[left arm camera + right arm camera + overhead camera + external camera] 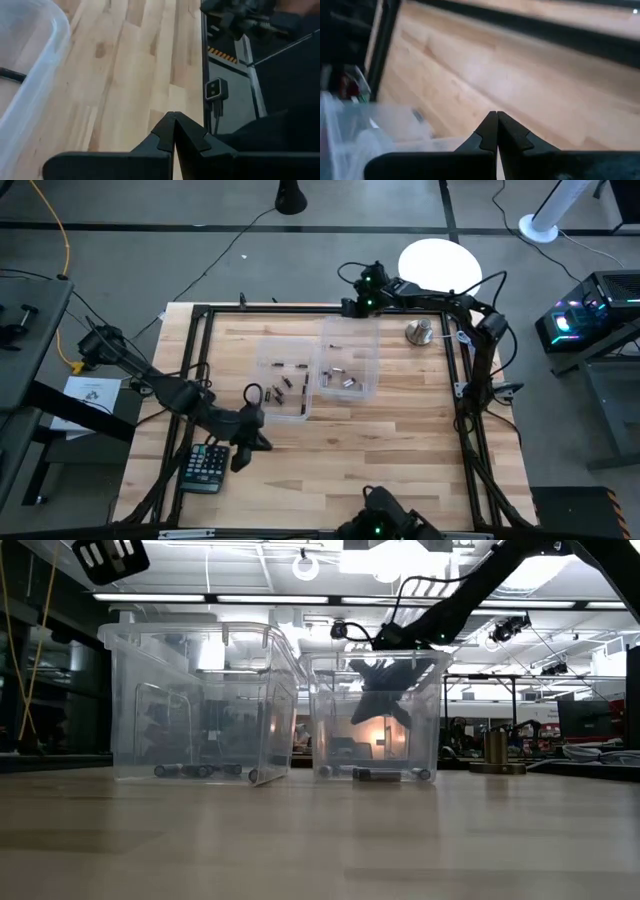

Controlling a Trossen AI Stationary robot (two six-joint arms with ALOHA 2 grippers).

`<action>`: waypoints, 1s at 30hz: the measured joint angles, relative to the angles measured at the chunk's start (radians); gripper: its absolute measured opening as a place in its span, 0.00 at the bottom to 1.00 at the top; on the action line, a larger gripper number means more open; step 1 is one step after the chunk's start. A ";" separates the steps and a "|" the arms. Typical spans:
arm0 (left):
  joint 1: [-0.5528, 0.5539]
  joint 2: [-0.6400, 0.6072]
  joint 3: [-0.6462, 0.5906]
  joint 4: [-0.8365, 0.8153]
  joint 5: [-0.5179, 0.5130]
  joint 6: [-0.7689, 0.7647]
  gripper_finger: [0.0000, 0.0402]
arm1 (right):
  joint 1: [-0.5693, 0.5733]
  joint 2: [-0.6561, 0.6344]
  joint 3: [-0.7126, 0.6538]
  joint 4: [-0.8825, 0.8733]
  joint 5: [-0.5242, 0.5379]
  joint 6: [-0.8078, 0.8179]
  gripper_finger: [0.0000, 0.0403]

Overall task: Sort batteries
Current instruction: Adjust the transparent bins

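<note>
Two clear plastic bins stand side by side mid-table: the left bin [285,375] [200,705] and the right bin [348,360] [375,715]. Dark batteries [287,386] [195,770] lie on the left bin's floor. Silvery batteries [342,378] [385,775] lie on the right bin's floor. My left gripper [258,442] [173,116] is shut and empty, high over bare wood near the left bin's near corner [30,75]. My right gripper [348,307] [496,114] is shut and empty, hovering just beyond the right bin's far wall [370,137].
A black calculator [205,468] lies by the near left corner, close to my left arm. A round silver metal knob [418,332] [497,750] stands right of the bins. A black frame [470,430] rims the table. Bare wood stretches across the near half.
</note>
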 joint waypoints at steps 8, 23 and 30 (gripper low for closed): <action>0.015 0.037 0.000 -0.071 -0.085 0.083 0.00 | 0.069 0.000 0.000 -0.089 -0.002 -0.065 0.00; 0.130 0.108 0.000 -0.042 -0.095 0.313 0.00 | 0.096 -0.101 -0.001 -0.087 0.003 -0.070 0.00; 0.191 -0.014 0.103 -0.087 -0.148 0.440 0.00 | 0.065 -0.308 -0.001 -0.106 0.015 -0.076 0.00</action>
